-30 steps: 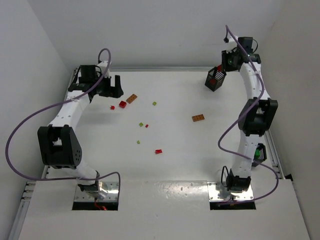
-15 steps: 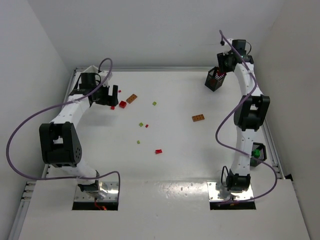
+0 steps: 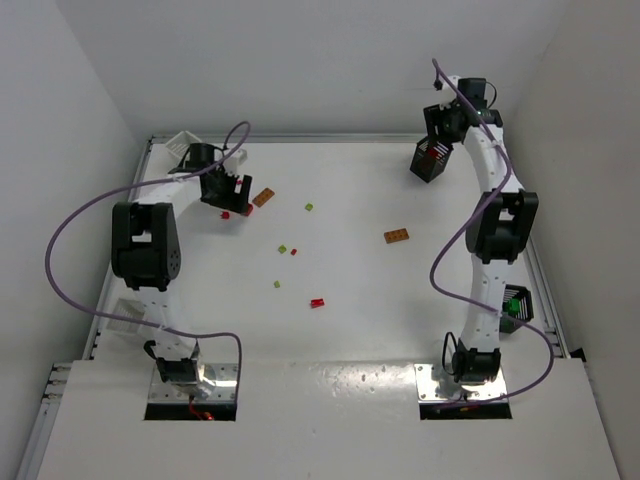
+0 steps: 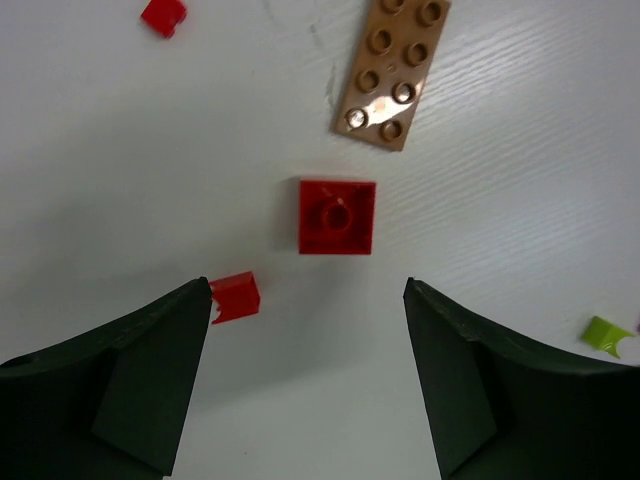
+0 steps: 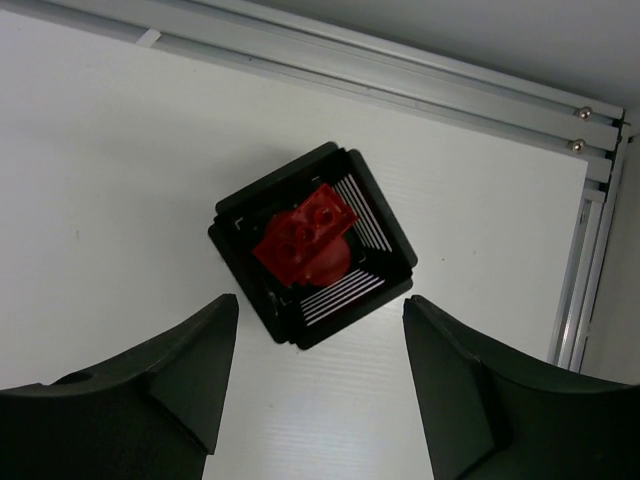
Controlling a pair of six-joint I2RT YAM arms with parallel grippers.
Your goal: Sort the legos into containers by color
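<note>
**A:** Bricks first, near the middle: a red bit (image 3: pixel 317 302) and a yellow-green bit (image 3: pixel 277 284) lie loose, not yet sorted.

**B:** And at the right edge?

**A:** A black basket (image 3: pixel 516 306) with green inside, so green seems to go there.

**B:** What is the left gripper (image 4: pixel 307 288) doing?

**A:** It hangs towards the far left corner, spread wide and holding nothing, straddling a red brick (image 4: pixel 337 216). I read that as lining up a grasp. A small red piece (image 4: pixel 234 297) sits just beside one fingertip (image 4: pixel 180 330) and might get nudged. A brown plate (image 4: pixel 392 70) lies just beyond.

**B:** And the right gripper (image 5: pixel 320 300)?

**A:** It is above the far right corner, also wide open and empty, over the far basket (image 5: pixel 375 240), which holds red bricks (image 5: pixel 305 235). Reds likely belong there, well apart from the left arm's target.
</note>
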